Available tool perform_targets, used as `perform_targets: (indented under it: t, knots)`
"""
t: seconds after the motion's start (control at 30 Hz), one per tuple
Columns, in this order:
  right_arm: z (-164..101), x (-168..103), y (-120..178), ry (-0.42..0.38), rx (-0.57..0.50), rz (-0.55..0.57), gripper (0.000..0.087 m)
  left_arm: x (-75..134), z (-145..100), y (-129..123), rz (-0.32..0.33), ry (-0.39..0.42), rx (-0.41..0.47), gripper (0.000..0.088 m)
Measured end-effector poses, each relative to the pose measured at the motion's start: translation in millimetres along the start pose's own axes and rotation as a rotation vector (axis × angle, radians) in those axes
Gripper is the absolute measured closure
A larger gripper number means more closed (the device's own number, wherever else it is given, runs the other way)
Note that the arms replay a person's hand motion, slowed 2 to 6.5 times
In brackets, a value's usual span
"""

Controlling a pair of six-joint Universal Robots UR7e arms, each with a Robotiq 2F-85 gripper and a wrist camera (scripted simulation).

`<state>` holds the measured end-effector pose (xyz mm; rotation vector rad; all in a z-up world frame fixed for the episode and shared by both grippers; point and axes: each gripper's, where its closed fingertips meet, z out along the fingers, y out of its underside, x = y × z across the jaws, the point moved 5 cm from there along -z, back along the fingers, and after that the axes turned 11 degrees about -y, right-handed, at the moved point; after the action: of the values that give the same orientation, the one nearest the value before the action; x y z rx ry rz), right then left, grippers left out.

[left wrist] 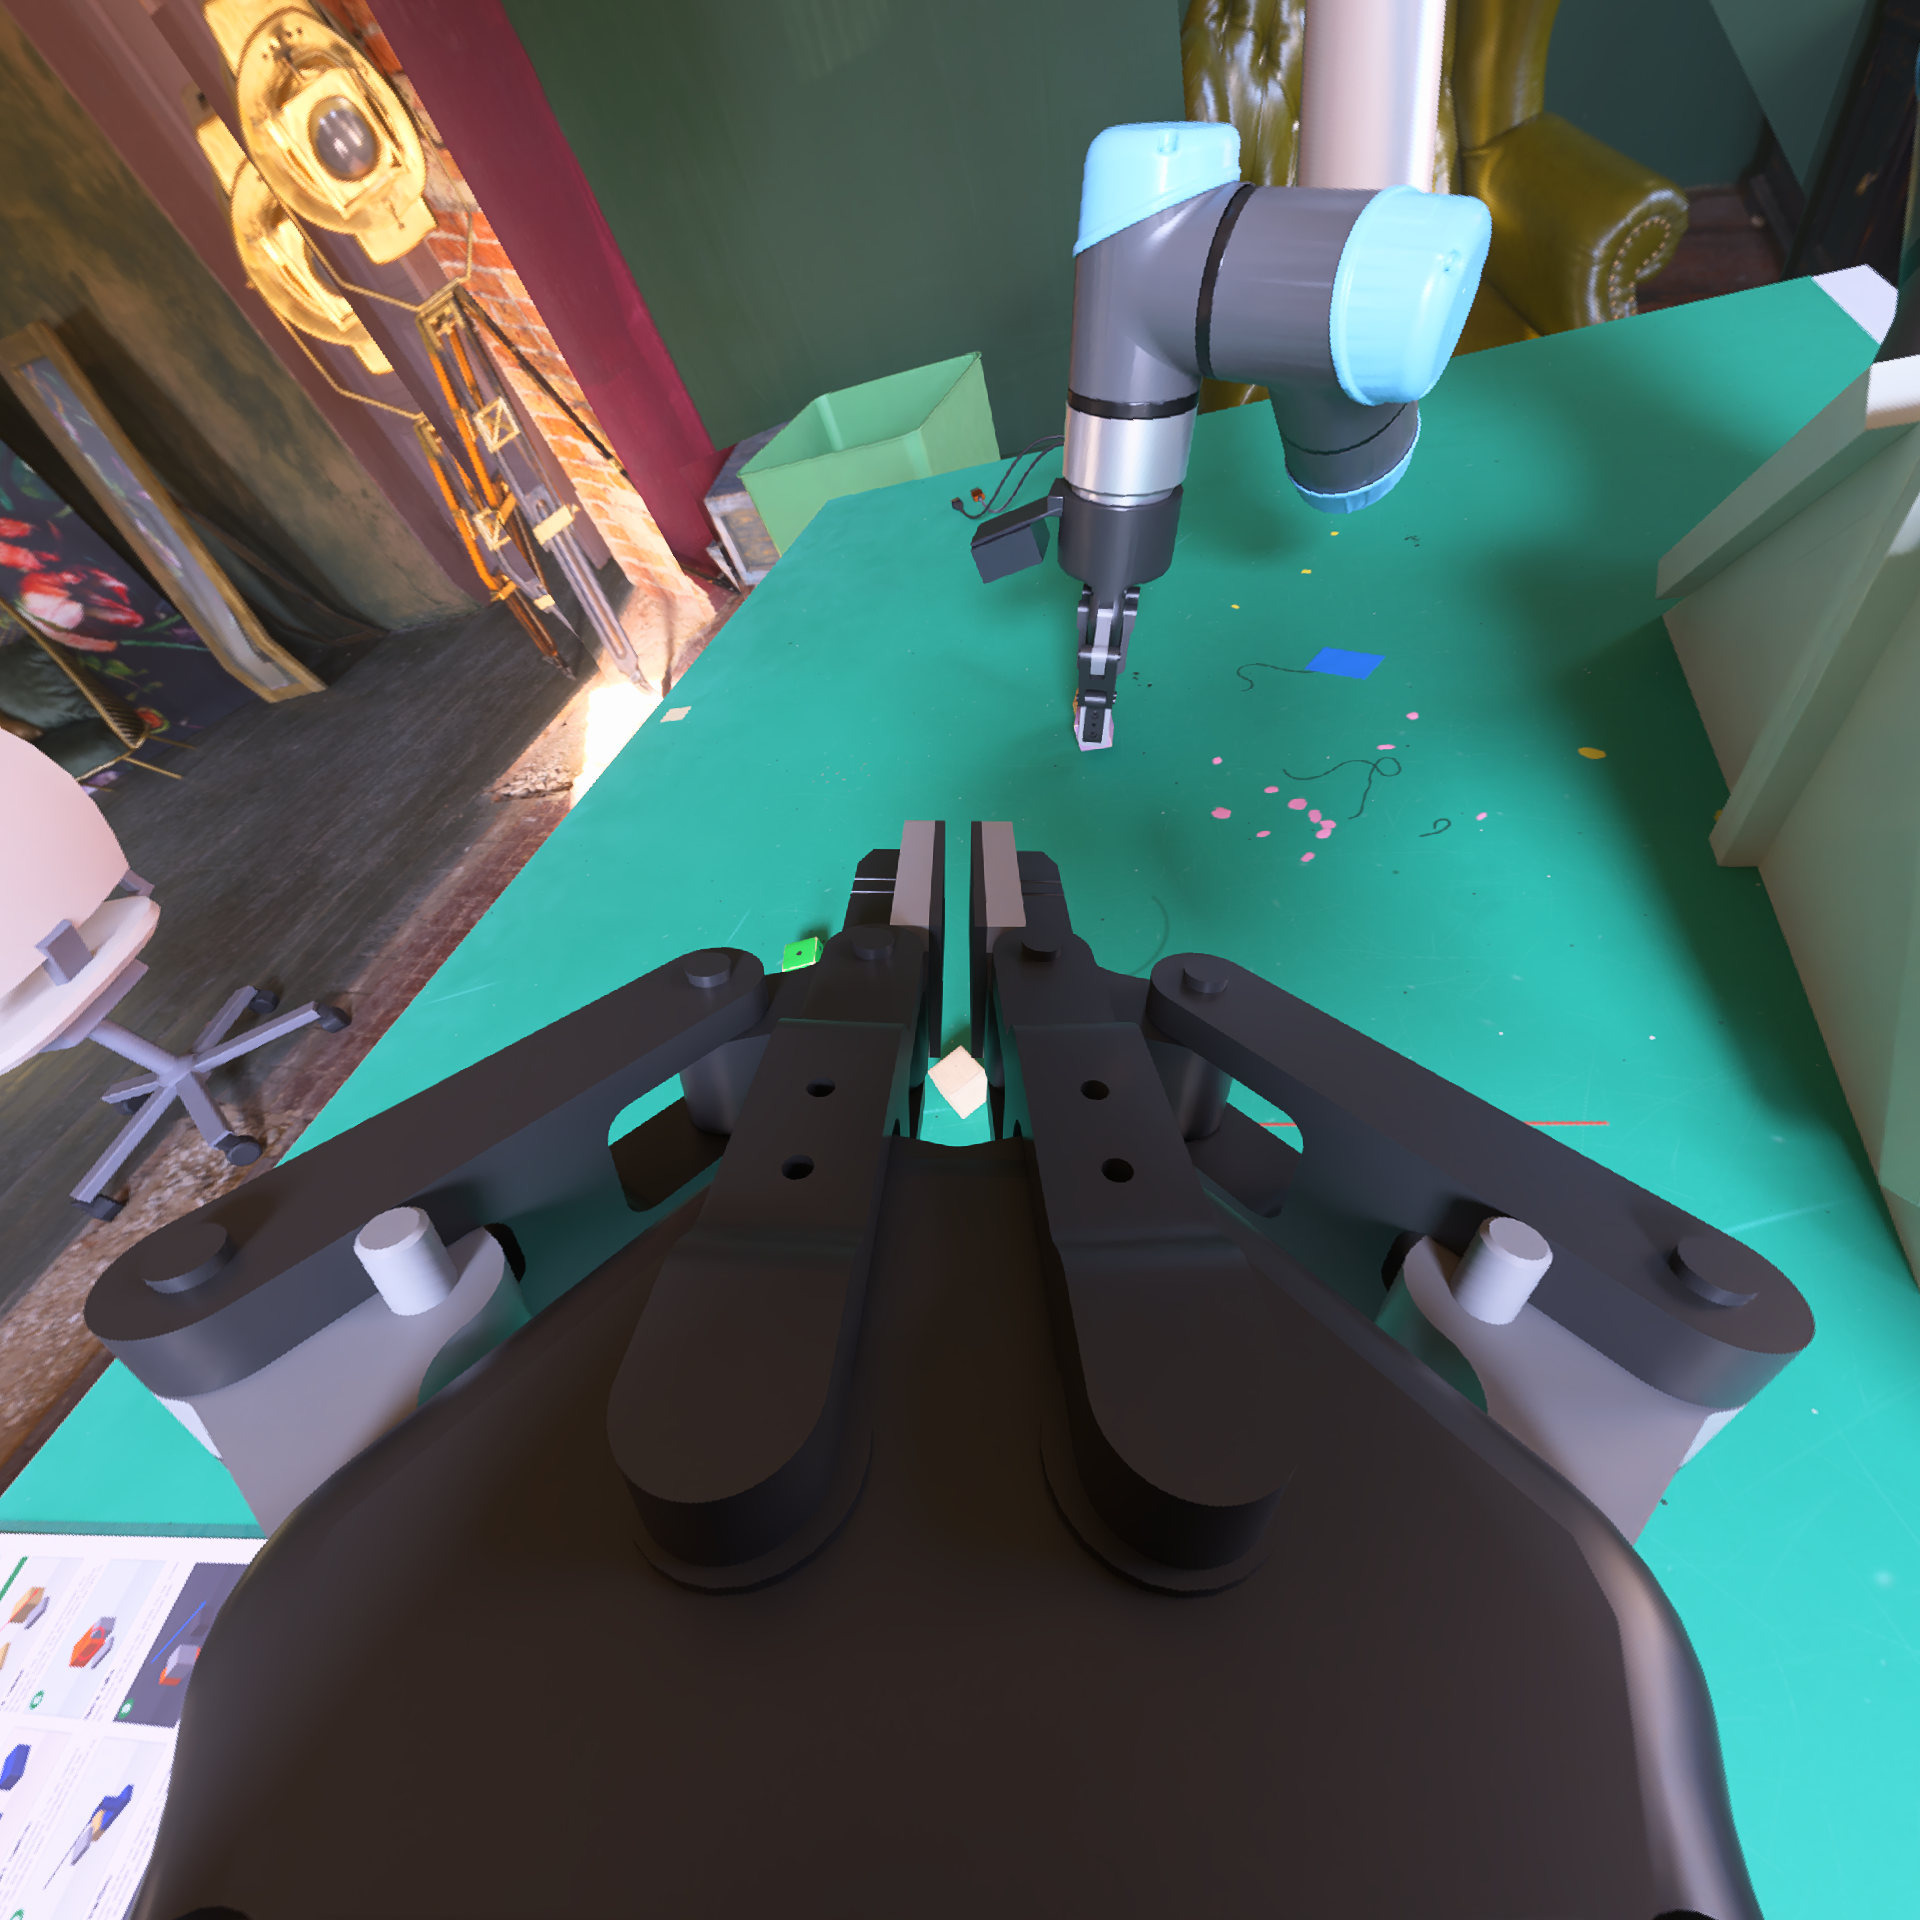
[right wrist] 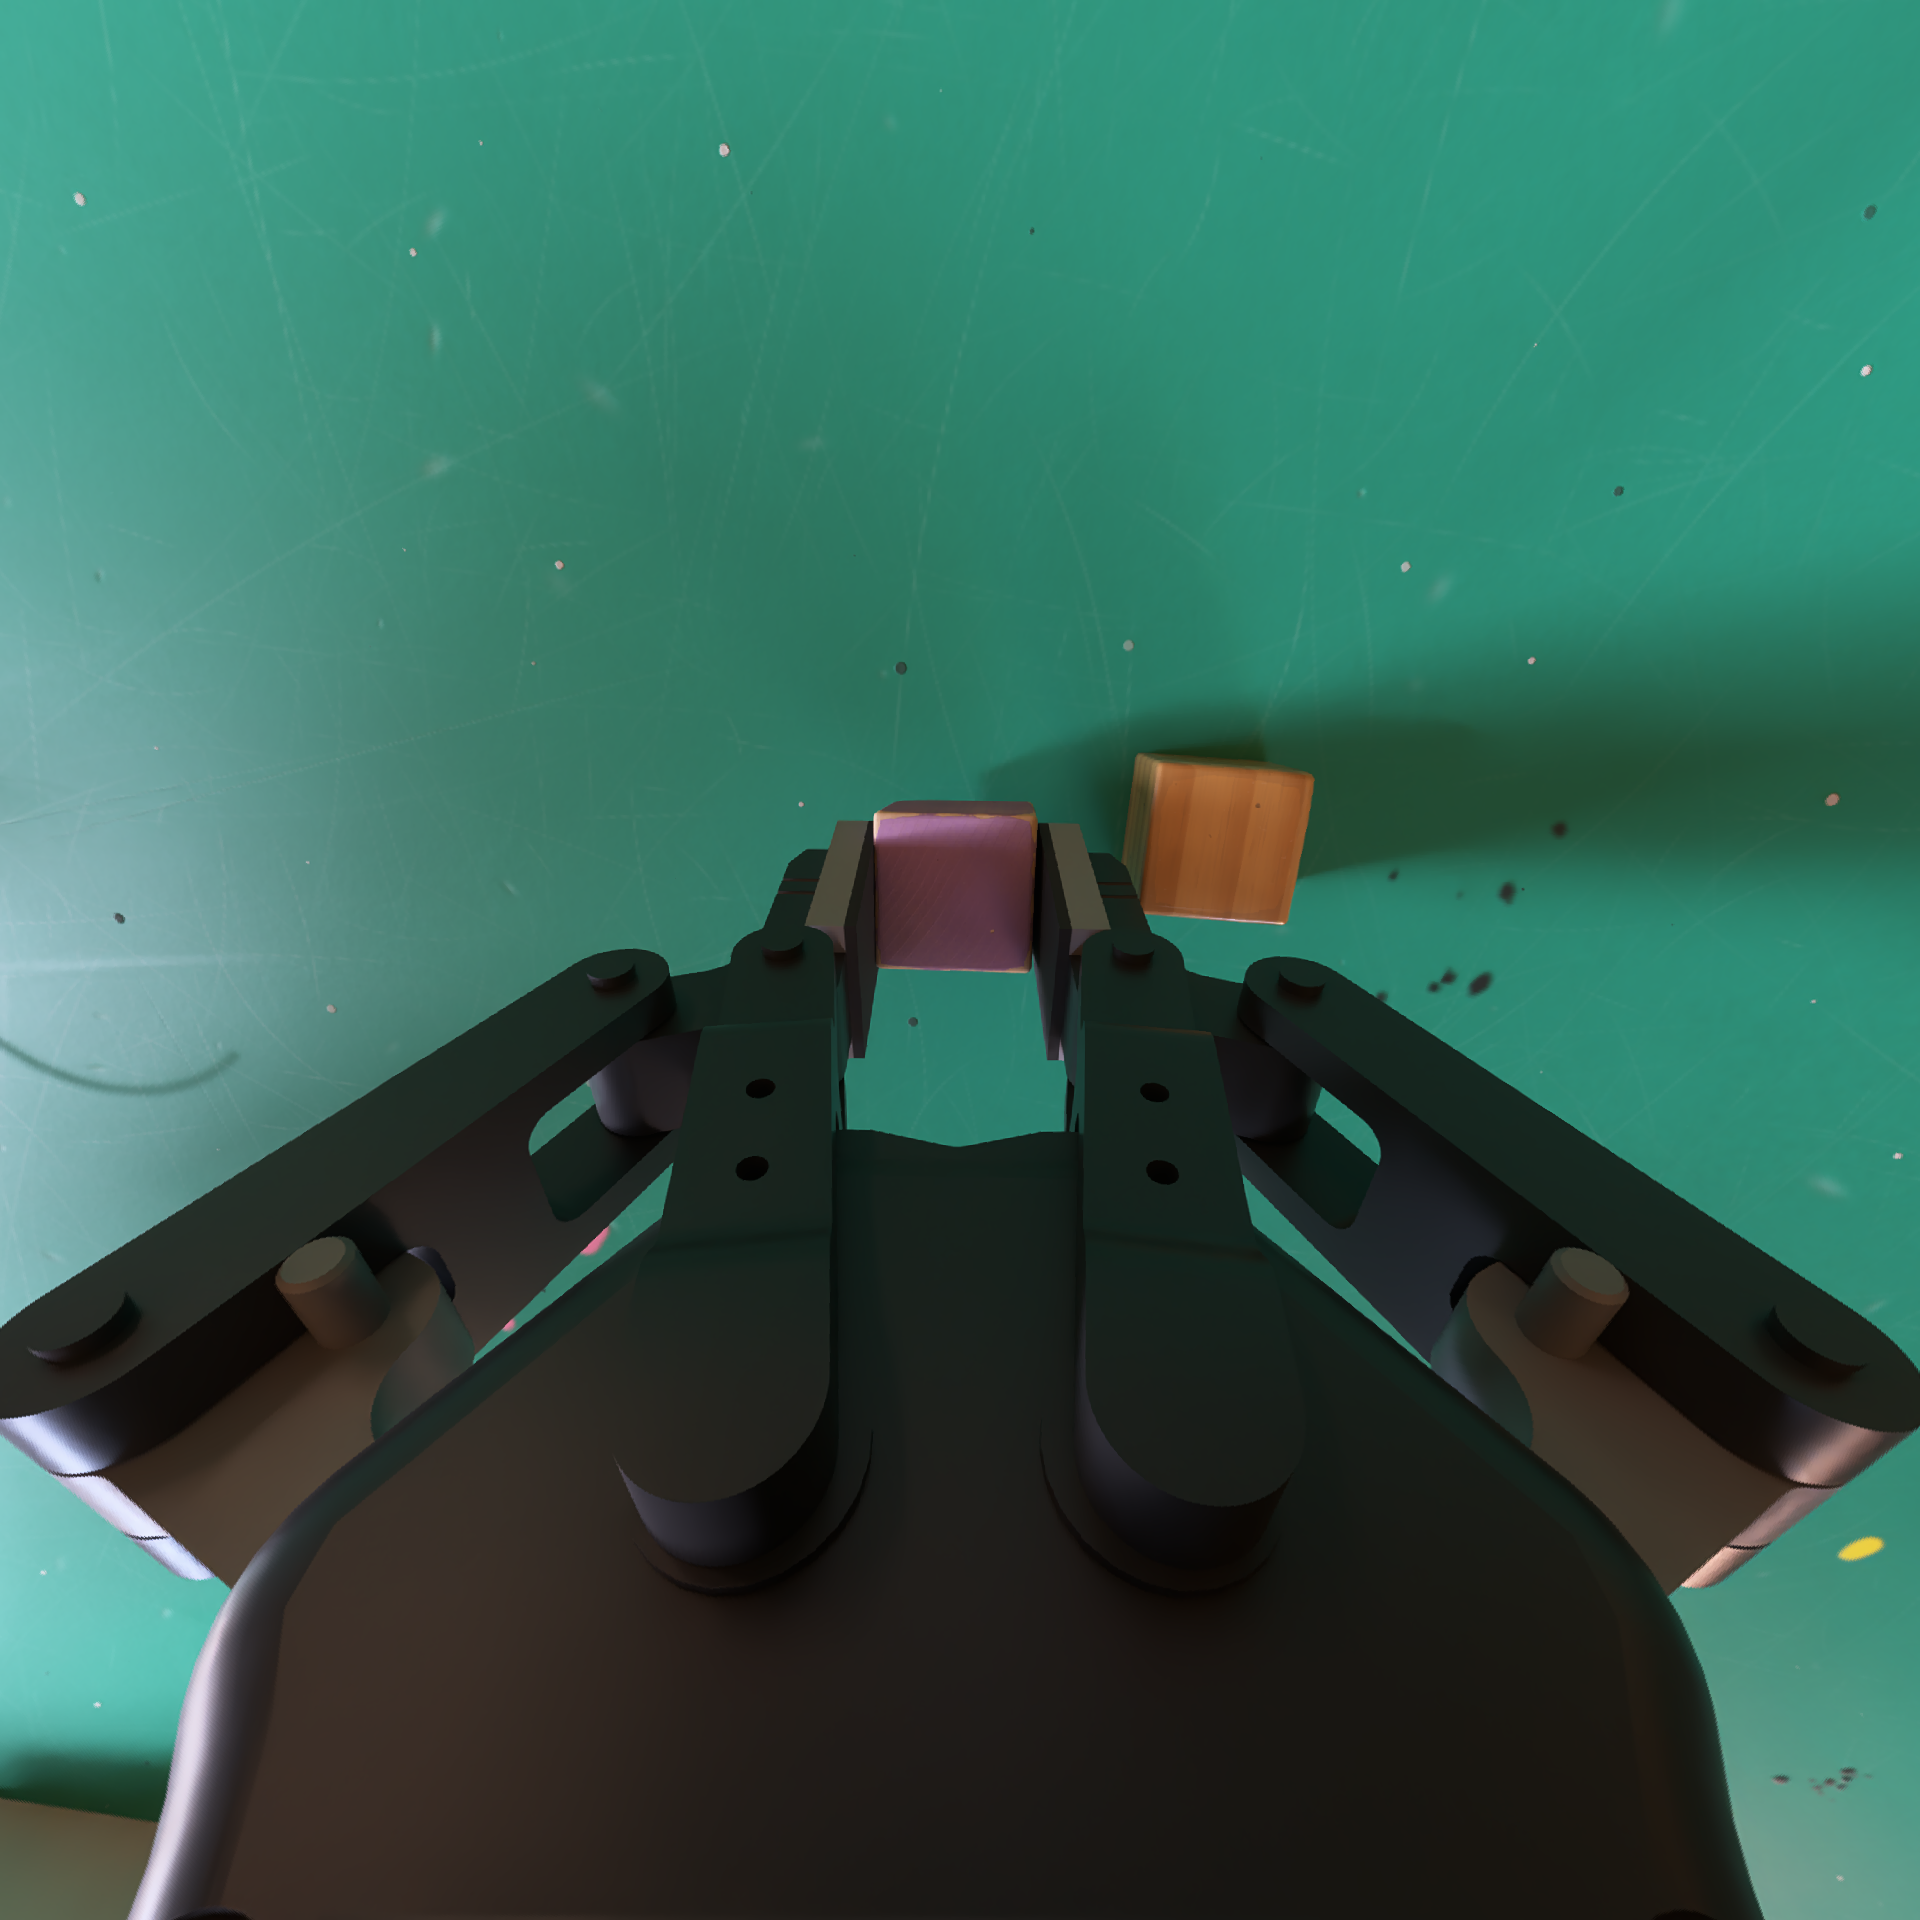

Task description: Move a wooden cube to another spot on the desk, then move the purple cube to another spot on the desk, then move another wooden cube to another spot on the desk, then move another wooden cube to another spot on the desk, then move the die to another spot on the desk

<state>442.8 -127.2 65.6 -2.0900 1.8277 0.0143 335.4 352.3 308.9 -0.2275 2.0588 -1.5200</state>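
Right gripper (right wrist: 954,894) pinching the purple cube (right wrist: 954,888) between both fingers (right wrist: 844,894), pads flat against its two side faces, fingers closed just to cube width. Gripping near the fingertips, cube top edge poking slightly past them. Pointing straight down at the green counter (right wrist: 727,416); in the left wrist view, hanging far out over mid-counter with the cube (left wrist: 1094,736) at or just above the surface, contact impossible to tell.

Likely doing step two, moving the purple cube. Sitting just right of the held cube and slightly farther out: an orange-brown wooden cube (right wrist: 1218,840), near the right finger but apart from it. Purple cube already at its new spot, next opening the fingers and leaving without it, avoiding a sweep to the right that could be knocking the wooden cube. Keeping the cube level and the pinch steady, since a tip grasp could be slipping. Making sure it is resting flat before spreading the fingers.

Left gripper (left wrist: 958,873) idling near the near edge, fingers almost shut with only a thin slit between the pads, holding nothing. Showing below it through the gap: a pale wooden cube (left wrist: 958,1081) lying on the counter. Peeking out just left of the left fingers: a small green die (left wrist: 800,953). Keeping this arm parked, well apart from the right one.
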Motion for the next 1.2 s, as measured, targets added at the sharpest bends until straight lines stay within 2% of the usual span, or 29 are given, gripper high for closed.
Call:
perform_targets:
  t: [0.4, 0.43, 0.47, 0.63, 0.97, 1.2]
  knots:
    - [-7.5, 0.6, 0.2, 0.047, 0.013, -0.025, 0.0613, 0.9, 2.0, 0.5, 0.003, 0.004, -0.005, 0.0833]
    - [-8.9, 0.3, -0.1, 0.05, 0.017, -0.028, 0.06, 0.9, 2.1, 0.5, 0.003, 0.005, -0.005, 0.0833]
    - [-10.4, 0.0, -0.3, 0.053, 0.02, -0.031, 0.0544, 1.0, 2.3, 0.6, 0.003, 0.005, -0.006, 0.0833]
    - [-20.5, -3.1, -2.4, 0.068, 0.046, -0.045, 0.0526, 1.2, 2.9, 0.7, 0.003, 0.007, -0.007, 0.0833]
    - [-55.3, -16.5, -12.3, 0.121, 0.149, -0.088, 0.0522, 1.3, 3.6, 0.9, 0.005, 0.006, -0.01, 0.0833]
    - [-87.4, -39.4, -23.8, 0.152, 0.27, -0.154, 0.0522, 0.9, 3.5, 0.7, 0.005, 0.003, -0.01, 0.0834]
